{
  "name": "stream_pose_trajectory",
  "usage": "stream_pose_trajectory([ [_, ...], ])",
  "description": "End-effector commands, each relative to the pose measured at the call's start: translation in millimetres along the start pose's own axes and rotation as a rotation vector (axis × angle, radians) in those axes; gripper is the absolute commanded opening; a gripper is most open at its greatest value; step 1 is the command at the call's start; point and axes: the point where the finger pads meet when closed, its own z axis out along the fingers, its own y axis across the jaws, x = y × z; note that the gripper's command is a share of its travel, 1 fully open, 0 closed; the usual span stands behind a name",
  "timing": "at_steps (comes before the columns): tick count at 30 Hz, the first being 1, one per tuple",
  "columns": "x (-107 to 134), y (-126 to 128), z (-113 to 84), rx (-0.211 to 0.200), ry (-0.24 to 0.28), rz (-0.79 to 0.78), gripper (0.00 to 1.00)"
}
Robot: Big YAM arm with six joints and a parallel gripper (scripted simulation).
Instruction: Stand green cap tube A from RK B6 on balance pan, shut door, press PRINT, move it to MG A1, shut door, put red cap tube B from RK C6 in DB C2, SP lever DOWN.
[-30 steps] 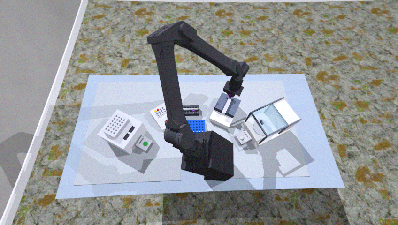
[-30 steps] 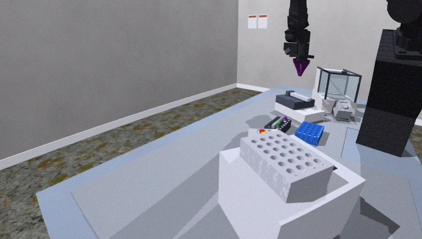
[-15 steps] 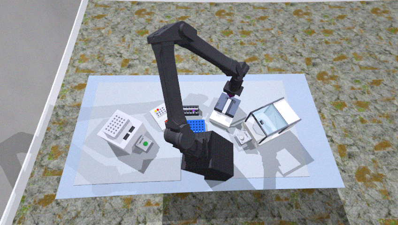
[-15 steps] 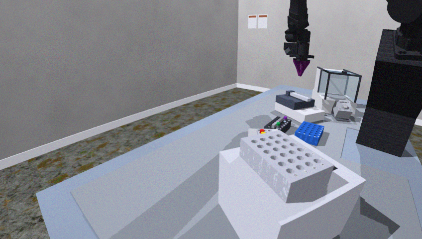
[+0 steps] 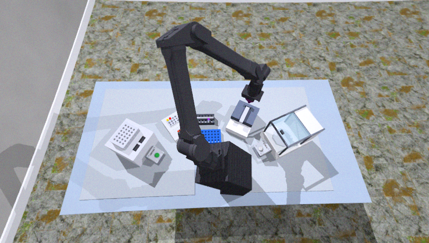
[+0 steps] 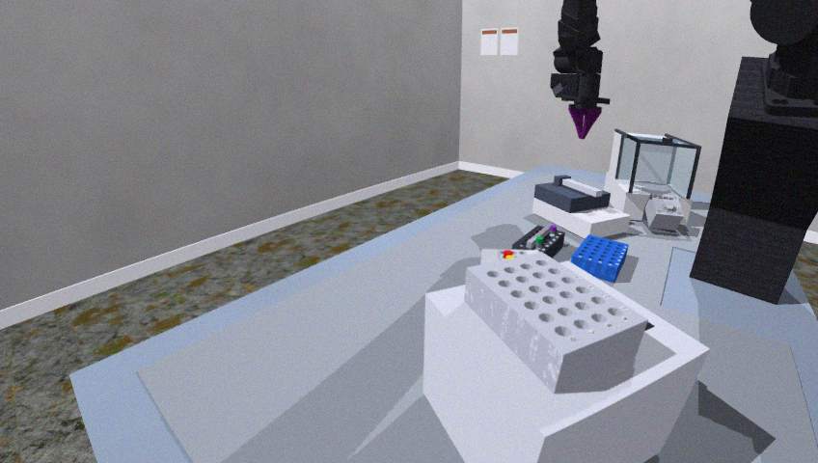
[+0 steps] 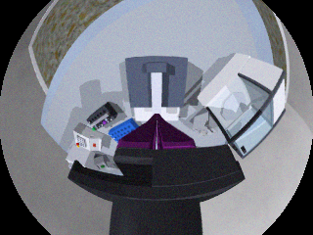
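The tool (image 5: 249,101) (image 6: 582,137) (image 7: 156,117), clenched on nothing, hovers above the spectrophotometer (image 5: 244,120) (image 6: 580,209) (image 7: 171,114); its lever (image 5: 246,114) (image 6: 580,186) (image 7: 156,88) lies flat on top.

Top view: peering steeply down from pretty high up, far enough back to fit the whole pale blue surface (image 5: 346,192) (image 6: 109,381) (image 7: 64,83). Exterior: way closer, parked off the end with the white box with a holed block (image 5: 147,136) (image 6: 487,378), angled lengthwise toward the glass-sided balance (image 5: 308,120) (image 6: 660,160) (image 7: 240,73). Wrist: super wide, aimed down past the purple-fingered tool (image 5: 249,100) (image 6: 582,136) (image 7: 156,117). Shared by top and wrist: balance plus dark-grey-and-white spectrophotometer (image 5: 238,126) (image 6: 568,198) (image 7: 137,80).
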Motion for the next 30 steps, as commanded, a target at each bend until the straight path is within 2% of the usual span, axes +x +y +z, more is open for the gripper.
stream_pose_trajectory([
  [1, -11, -1, -22.0, -0.001, -0.030, -0.017, 0.00],
  [10, -12, -2, -29.6, 0.001, -0.024, -0.019, 0.00],
  [11, -15, 5, -33.6, 0.003, -0.029, -0.034, 0.00],
  [16, -21, 0, -48.4, 0.002, -0.047, -0.028, 0.00],
  [19, -13, -5, -44.5, -0.001, -0.025, -0.013, 0.00],
  [23, -12, 0, -55.5, 0.002, -0.030, -0.023, 0.00],
  [25, -6, 3, -44.3, 0.002, -0.004, -0.026, 0.00],
  [30, -1, -1, -36.0, -0.001, 0.015, -0.015, 0.00],
])
